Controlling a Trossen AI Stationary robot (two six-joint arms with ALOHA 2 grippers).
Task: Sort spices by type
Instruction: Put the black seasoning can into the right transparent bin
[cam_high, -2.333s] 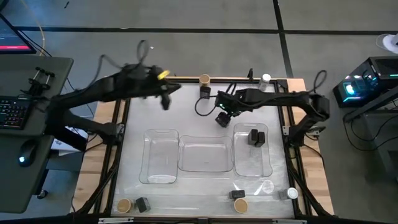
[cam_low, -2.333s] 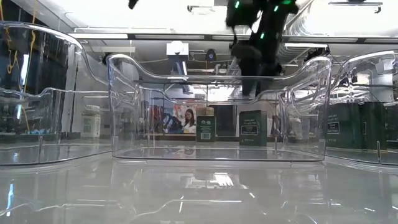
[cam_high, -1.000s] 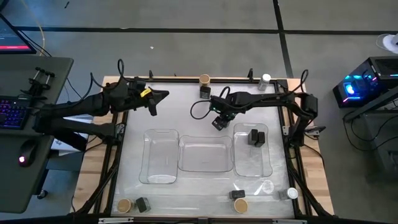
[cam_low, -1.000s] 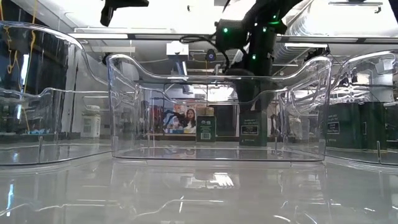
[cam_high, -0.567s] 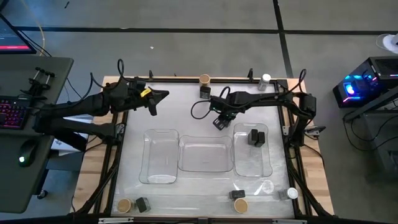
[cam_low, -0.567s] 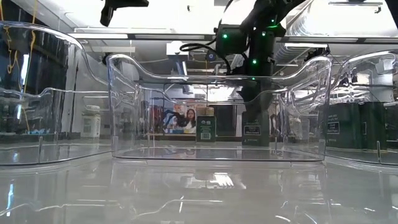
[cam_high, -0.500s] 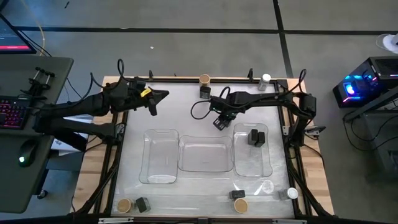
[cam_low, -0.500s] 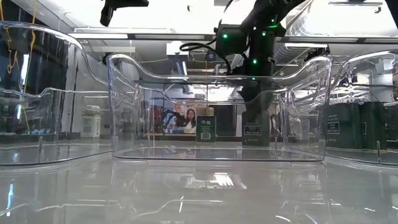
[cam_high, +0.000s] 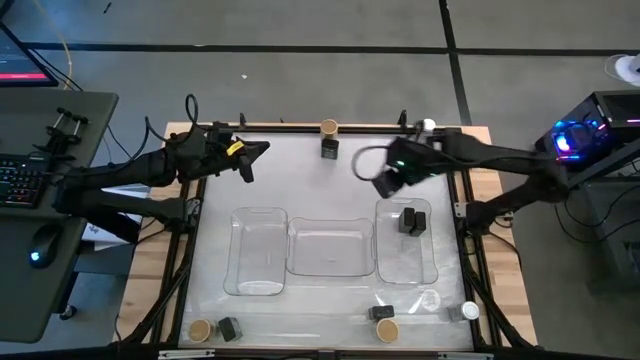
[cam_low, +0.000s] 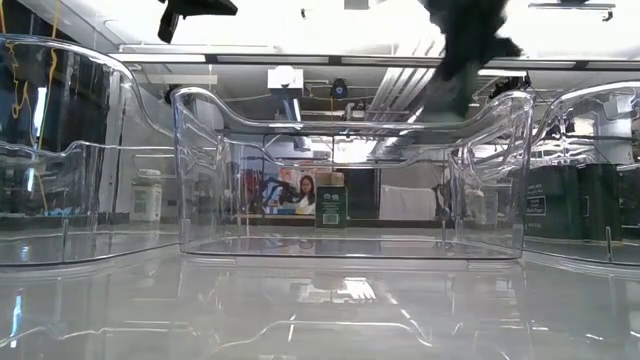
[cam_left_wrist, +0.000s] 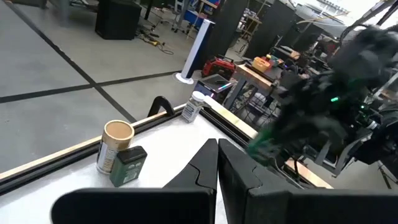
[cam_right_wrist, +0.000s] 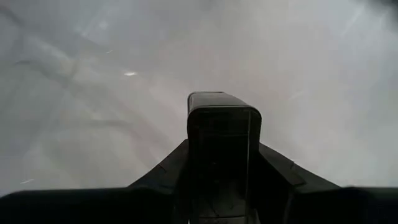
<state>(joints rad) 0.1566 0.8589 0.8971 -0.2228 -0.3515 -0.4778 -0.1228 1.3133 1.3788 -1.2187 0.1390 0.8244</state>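
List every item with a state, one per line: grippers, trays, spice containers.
right gripper: shut on a black boxy container, lifted.
left gripper: shut, empty, waiting at the table's far left.
right tray: holds black boxes.
middle tray: empty.
left tray: empty.
tan-topped container: upright, beside a black box.

A robotics lab: framed test table (cam_high: 300, 170), concrete floor (cam_high: 300, 25), keyboard desk (cam_high: 40, 180).

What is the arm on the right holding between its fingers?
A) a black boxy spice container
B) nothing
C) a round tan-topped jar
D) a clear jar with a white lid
A: the right wrist view shows the right gripper shut on a black boxy container, lifted off the table.
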